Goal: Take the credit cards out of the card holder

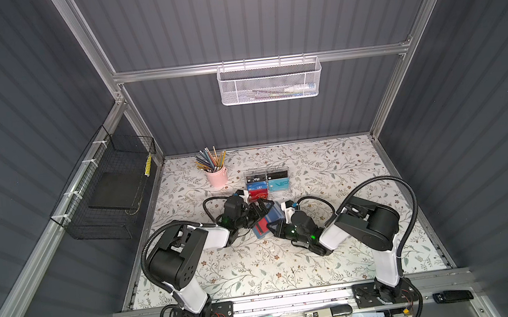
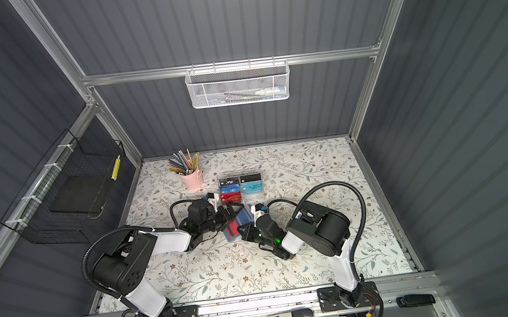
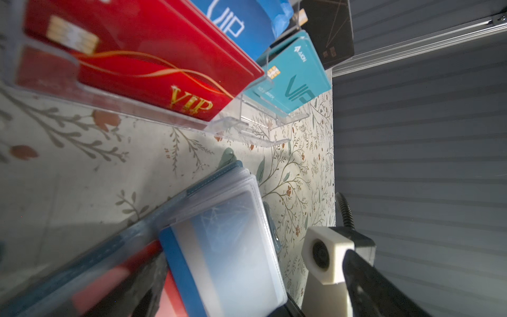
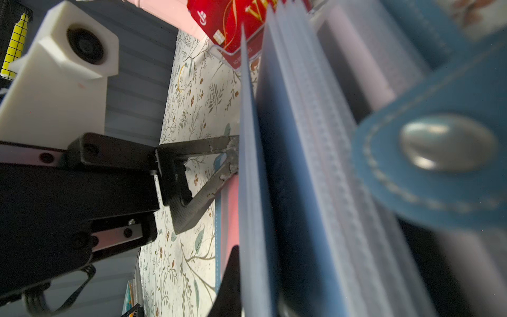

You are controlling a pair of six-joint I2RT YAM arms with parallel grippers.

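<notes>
The left claw (image 1: 260,209) was spread wide and held nothing. Its tips were just at the edge of the card holder (image 1: 272,215), which lay open on the bench (image 1: 257,262) directly ahead of them. In the right wrist view one of its fingers (image 4: 197,148) came close against a raised clear sleeve, but I could not tell if it touched.

From the opposite side the right claw (image 1: 273,228) was pressed together. It seemed to pinch some leaves of the holder, because the sleeves there rose up from the bench instead of lying flat. So the holder was between the two claws, with its long axis running across the line from one claw to the other.

The credit cards (image 3: 178,263) were inside the sleeves: a blue one in the leaf nearest the left claw, and a red-toned card (image 1: 261,226) lower down. In my judgement the left claw was the nearer and the free one, so the pull would come from it, along the sleeve's opening. Just beyond the left claw a clear card rack (image 1: 268,185) with VIP cards was near enough to be bumped.
</notes>
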